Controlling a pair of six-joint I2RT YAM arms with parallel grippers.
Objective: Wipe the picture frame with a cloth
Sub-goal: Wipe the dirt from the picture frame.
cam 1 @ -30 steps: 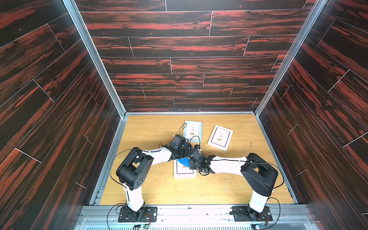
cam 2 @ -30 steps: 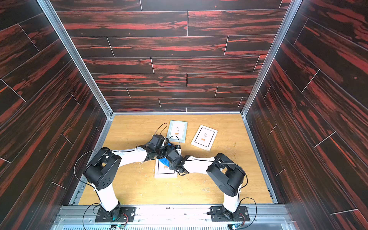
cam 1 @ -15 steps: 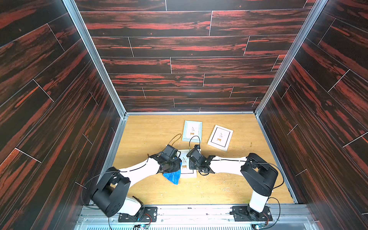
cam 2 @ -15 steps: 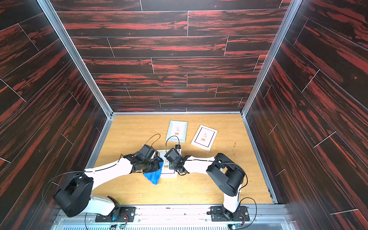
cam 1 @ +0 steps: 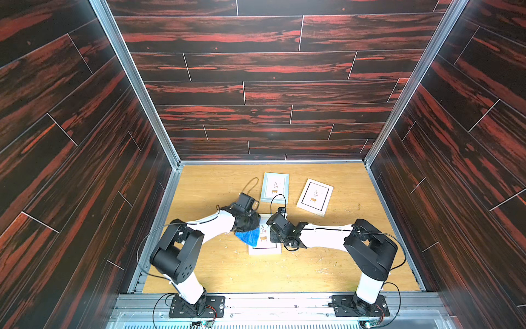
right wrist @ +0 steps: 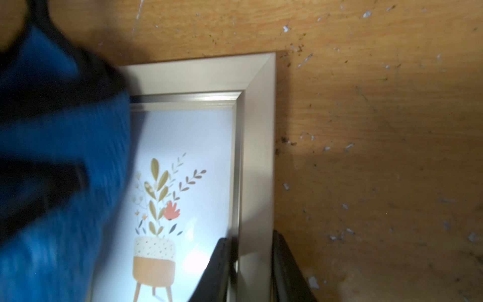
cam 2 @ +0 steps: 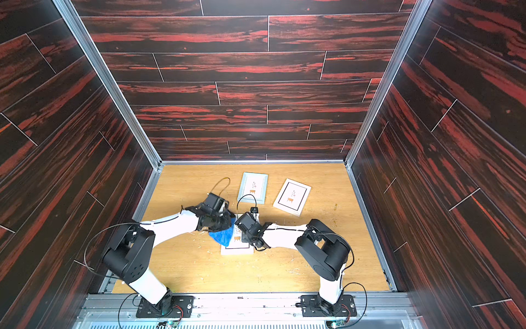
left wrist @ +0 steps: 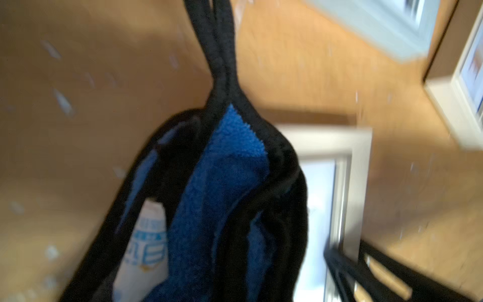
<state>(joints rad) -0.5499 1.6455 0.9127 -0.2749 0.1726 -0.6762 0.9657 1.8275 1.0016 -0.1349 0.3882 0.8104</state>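
Picture frame (right wrist: 257, 157) lies flat on the counter (cam 1: 313, 270), one side rail pinched in the right claw (right wrist: 251, 244); opposite, the left claw (cam 1: 247, 224) clenches the blue cloth (cam 1: 248, 237), hanging below it over the frame.

Robot test cell — panelled walls (cam 1: 270, 94)

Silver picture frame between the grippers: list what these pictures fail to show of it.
- Top views: arms and the bright blue fluffy cloth hide much of the silver rectangular picture frame; print too small.
- Left wrist view: motion blur; cloth covers most of the frame.
- Right wrist view: blurred cloth hides one side; picture edge cuts the frame by the right gripper.
- Jaws of the left gripper: buried in cloth everywhere.
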